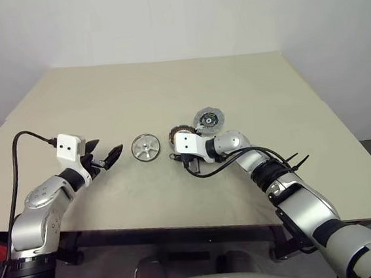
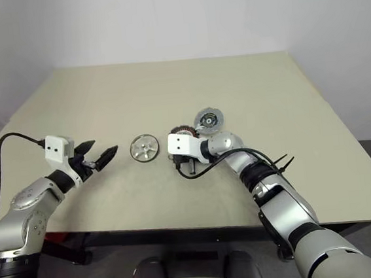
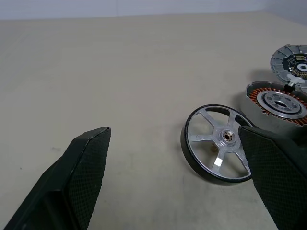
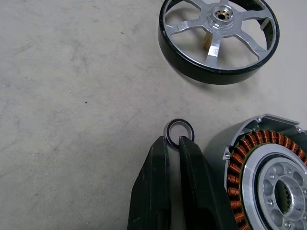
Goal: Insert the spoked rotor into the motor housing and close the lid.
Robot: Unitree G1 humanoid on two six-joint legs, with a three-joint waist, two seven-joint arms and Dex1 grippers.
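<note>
1. Status: I have the spoked rotor (image 1: 145, 147) lying flat on the table (image 1: 168, 94), spokes up, not yet inserted. It sits between my two grippers, just beside the motor housing (image 4: 268, 177) and apart from it.
2. The motor housing rests on the table with its copper windings exposed. Its lid (image 1: 208, 118) is swung open on the far side, so the closing step is also outstanding.
3. My left gripper (image 1: 105, 156) has its fingers spread wide and holds nothing. It hovers near the rotor on the side away from the housing, pointing at it.
4. My right gripper (image 4: 173, 143) has its fingers nearly together. Their tips pinch the rim of a small black ring (image 4: 179, 129) on the table, between rotor and housing. I cannot tell whether the ring is lifted or only touched.
5. Step in hand, as I judge it: handling the small ring before the rotor pick; rotor insertion has not begun.
6. Next move, as I judge it: bring the left fingers astride the rotor rim, close, lift, and centre the hub over the housing bore before lowering.
7. Caution: the right arm crowds the housing; I would clear it first.
</note>
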